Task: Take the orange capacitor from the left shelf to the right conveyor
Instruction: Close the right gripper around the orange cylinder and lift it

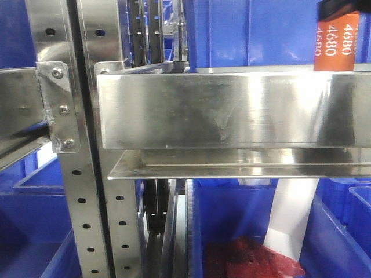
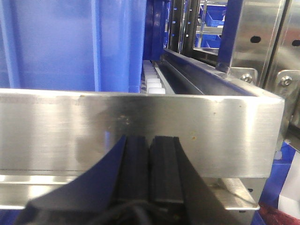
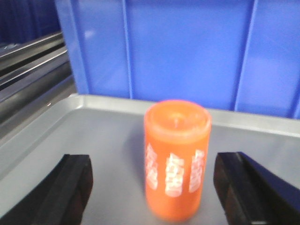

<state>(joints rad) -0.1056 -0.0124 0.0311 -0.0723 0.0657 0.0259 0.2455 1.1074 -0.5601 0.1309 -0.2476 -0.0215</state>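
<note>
Right gripper [image 3: 157, 187] spread wide around the orange capacitor [image 3: 177, 159], no contact; left gripper [image 2: 150, 168] closed on nothing.

Capacitor stands upright on the grey steel shelf [image 3: 108, 126], between the right gripper's two black fingers [image 3: 70, 187] but much nearer the right-hand one, with bare shelf showing on either side of it. Flat top faces up and white print runs down the side. The wrist view is too soft to read it, but the front view gives "4680", with the capacitor high at the right above the shelf's front face. Just beyond the capacitor, past the shelf's raised back lip, is a blue bin [image 3: 187, 51] wall. The left gripper's fingers are pressed together side by side with nothing between them, close in front of the shelf's shiny front face. Cannot tell whether they touch it.
</note>
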